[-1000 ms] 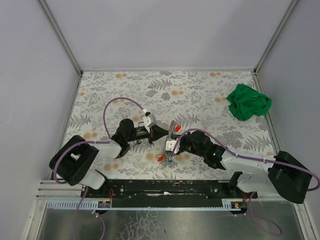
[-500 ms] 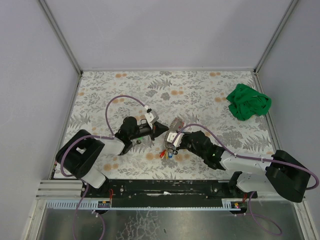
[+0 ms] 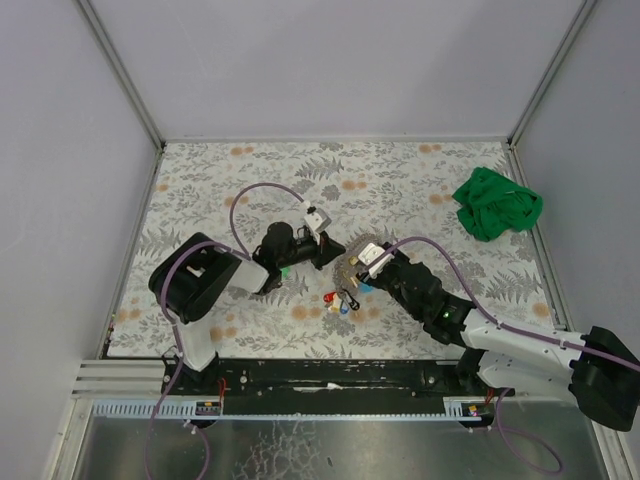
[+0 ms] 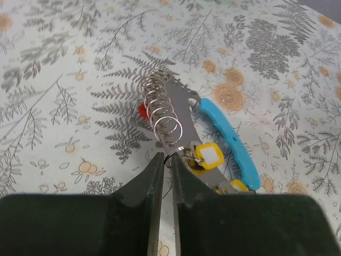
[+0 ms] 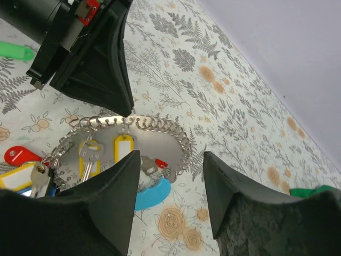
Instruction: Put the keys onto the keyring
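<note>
The keyring (image 4: 162, 114) lies on the flower-patterned worktop (image 3: 400, 180), near the middle and between the two claws. It is a flat, curved metal strip with a row of small wire rings along one edge. A yellow key (image 5: 123, 148) hangs from one of those rings. It has a yellow plastic frame around a plain white label window, and no writing can be read on it. A second yellow-framed piece hangs just beside it. A long, curved blue handle (image 4: 229, 133) lies against the strip's right-hand edge. A red tag (image 5: 18, 156) and a few more tagged keys sit bunched at the strip's near end.

The green key (image 5: 13, 50) is off the ring, flat on the worktop beside the left arm's wrist and well apart from the bunch. Only its bright green head shows, and nothing legible can be seen on it.

The left claw (image 4: 166, 157) has its fingers pressed together, pinching a wire ring partway along the keyring at their tips. The yellow label is just beside those tips.

The right claw (image 5: 171, 156) is spread, with nothing between its fingers. It hangs above the strip's other side, with the blue handle and the yellow key below the gap.

A crumpled green cloth (image 3: 497, 205) lies near the far right corner of the worktop, well away from all of this.
</note>
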Robot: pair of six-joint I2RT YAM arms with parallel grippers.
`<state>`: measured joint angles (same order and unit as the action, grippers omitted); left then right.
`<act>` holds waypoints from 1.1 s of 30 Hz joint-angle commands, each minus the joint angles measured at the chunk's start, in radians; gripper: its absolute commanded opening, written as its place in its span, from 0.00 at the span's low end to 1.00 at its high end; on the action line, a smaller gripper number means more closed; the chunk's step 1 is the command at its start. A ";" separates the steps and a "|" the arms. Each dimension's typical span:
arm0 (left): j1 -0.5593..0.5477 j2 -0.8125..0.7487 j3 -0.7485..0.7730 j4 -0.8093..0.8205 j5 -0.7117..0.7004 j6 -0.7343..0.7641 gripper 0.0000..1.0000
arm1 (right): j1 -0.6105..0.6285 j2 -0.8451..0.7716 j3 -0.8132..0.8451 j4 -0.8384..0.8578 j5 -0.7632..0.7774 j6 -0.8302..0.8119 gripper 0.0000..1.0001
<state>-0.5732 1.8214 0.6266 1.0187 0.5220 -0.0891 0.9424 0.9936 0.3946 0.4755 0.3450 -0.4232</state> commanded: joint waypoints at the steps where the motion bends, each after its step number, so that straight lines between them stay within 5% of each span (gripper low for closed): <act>1: 0.028 0.039 0.040 0.056 -0.082 -0.067 0.13 | -0.003 -0.048 0.018 -0.025 0.088 0.055 0.58; 11: 0.145 -0.161 -0.060 -0.043 -0.184 -0.191 0.43 | -0.003 -0.130 0.004 -0.083 0.196 0.103 0.64; 13: 0.149 -0.264 -0.103 -0.095 -0.235 -0.185 0.56 | -0.002 -0.157 0.004 -0.115 0.219 0.130 0.71; 14: 0.150 -0.326 -0.123 -0.124 -0.261 -0.174 0.90 | -0.003 -0.175 0.004 -0.130 0.236 0.144 0.73; 15: 0.150 -0.386 -0.138 -0.163 -0.289 -0.164 0.99 | -0.004 -0.191 0.005 -0.145 0.254 0.159 0.76; 17: 0.150 -0.513 -0.154 -0.261 -0.351 -0.150 1.00 | -0.004 -0.231 0.014 -0.197 0.267 0.194 0.99; 25: 0.142 -0.977 -0.200 -0.587 -0.539 -0.274 1.00 | -0.004 -0.364 0.115 -0.418 0.340 0.378 0.99; 33: 0.137 -1.193 -0.046 -1.011 -0.658 -0.427 1.00 | -0.004 -0.497 0.145 -0.585 0.457 0.487 0.99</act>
<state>-0.4313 0.6899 0.4824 0.2764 -0.0467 -0.4408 0.9417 0.5606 0.4946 -0.0143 0.6945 -0.0254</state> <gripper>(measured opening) 0.998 0.986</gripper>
